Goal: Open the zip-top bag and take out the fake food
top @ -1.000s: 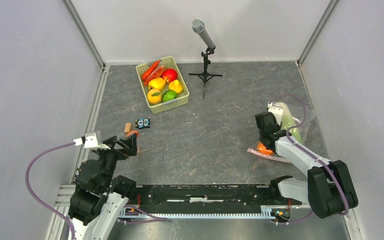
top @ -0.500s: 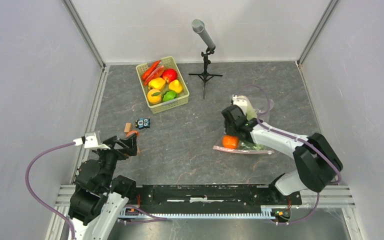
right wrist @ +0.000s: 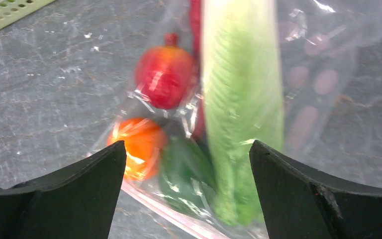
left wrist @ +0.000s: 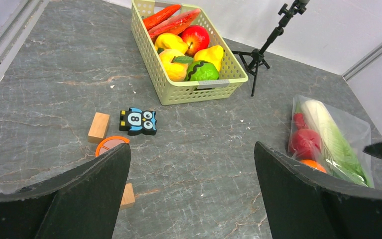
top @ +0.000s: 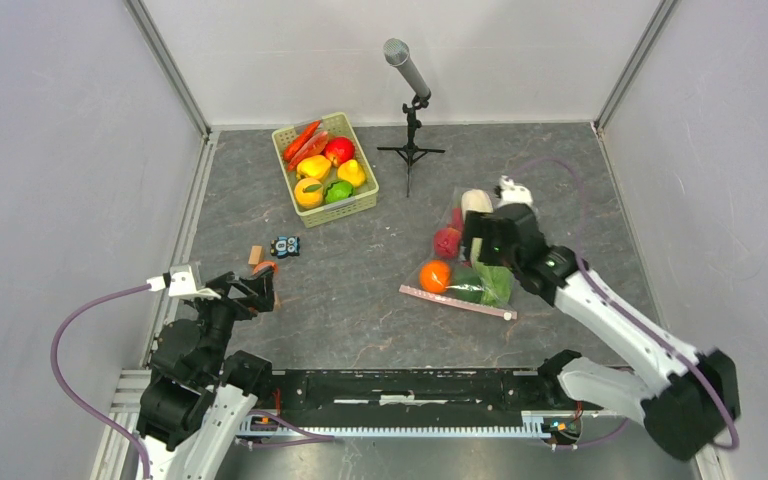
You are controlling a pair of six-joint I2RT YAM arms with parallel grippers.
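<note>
The zip-top bag [top: 480, 262] lies flat right of centre, its pale pink zip strip [top: 457, 302] toward the near edge. Inside it is the fake food: an orange [top: 435, 275], a red piece [top: 447, 241], a dark green fruit [top: 468, 288] and a long white-and-green cabbage [top: 477, 204]. My right gripper [top: 487, 250] hovers over the bag, open, with nothing between its fingers. In the right wrist view the gripper [right wrist: 186, 145] spans the orange [right wrist: 137, 144], the green fruit [right wrist: 184, 172] and the cabbage [right wrist: 241, 94]. My left gripper [top: 260, 285] stands open at the near left, far from the bag [left wrist: 350, 127].
A green lattice basket [top: 368, 194] of toy produce stands at the back left. A microphone on a tripod [top: 410, 110] rises behind the bag. An owl toy [top: 285, 246], a wooden block [top: 255, 254] and an orange disc [left wrist: 110, 146] lie by the left gripper.
The right arm swung left from the right wall toward the middle, carrying the bag with it. Its jaws have opened wide and let the bag go. The left arm has not moved.
</note>
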